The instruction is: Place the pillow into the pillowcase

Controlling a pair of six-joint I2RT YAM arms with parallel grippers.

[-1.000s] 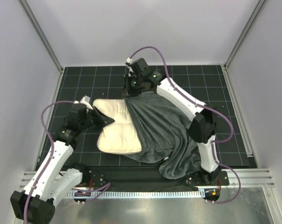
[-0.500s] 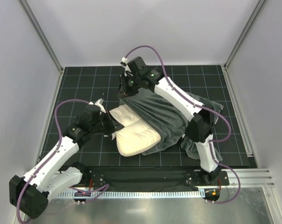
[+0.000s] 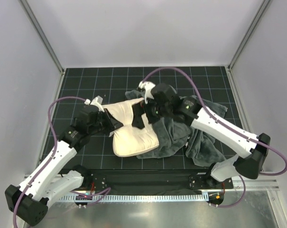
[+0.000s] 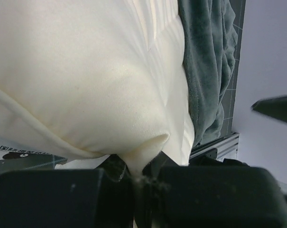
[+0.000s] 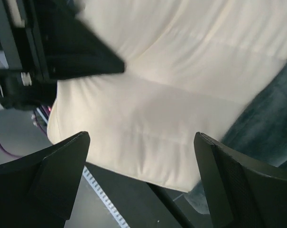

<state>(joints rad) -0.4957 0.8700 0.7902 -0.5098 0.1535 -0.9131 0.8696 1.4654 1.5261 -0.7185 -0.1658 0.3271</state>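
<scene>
One pinch holds the pillow (image 3: 134, 137), the left gripper (image 3: 110, 124) clamped on its edge (right gripper (image 3: 142, 114) hangs spread above, empty), so pushing now may just bunch the crumpled pillowcase (image 3: 179, 135) touching its right side, no mouth visibly open.

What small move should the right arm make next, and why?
Probably move the open right gripper to the pillowcase edge beside the pillow and grasp it: the case lies crumpled, mostly off the pillow, while the left gripper pinches the pillow's edge.
</scene>
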